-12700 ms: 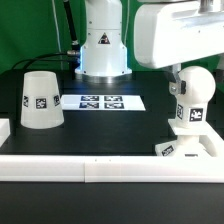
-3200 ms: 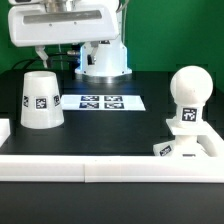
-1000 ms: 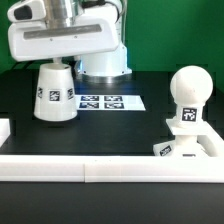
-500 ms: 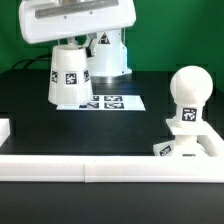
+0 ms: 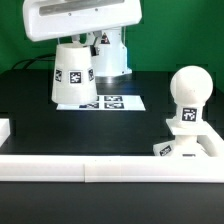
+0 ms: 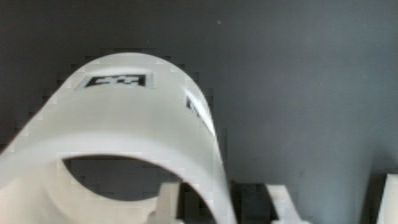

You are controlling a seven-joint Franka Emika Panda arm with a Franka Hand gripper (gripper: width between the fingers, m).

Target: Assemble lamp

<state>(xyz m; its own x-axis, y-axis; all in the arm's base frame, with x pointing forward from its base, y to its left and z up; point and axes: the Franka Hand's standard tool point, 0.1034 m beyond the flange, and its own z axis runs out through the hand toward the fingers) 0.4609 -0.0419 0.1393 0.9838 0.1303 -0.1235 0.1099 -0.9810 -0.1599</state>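
From the exterior view's left, I carry the shade (image 5: 72, 74) in the air, clear of the black table (image 5: 30, 110), tilted a little, with its tagged side toward the camera. It hangs just under my white wrist housing, above the near-left end of the marker board (image 5: 108, 102), which lies flat on the table. Behind it stands the white robot pedestal (image 5: 108, 55). Further toward the exterior view's right, well apart from the shade, the bulb (image 5: 187, 95) stands upright on its stem, seated on the base (image 5: 185, 148) beside the white rail (image 5: 100, 166) along the front edge. The exterior view shows one finger outside the shade's right rim and the other reaching down into the mouth, so from there alone I can say how I hold it. The wrist view bears that out: my gripper (image 6: 228, 205) is clamped on the shade's wall (image 6: 134, 140), one finger (image 6: 263, 200) outside and the other apparently inside the open mouth, though that part is blurred. The same view shows a tag on the shade's flank and dark table beyond.
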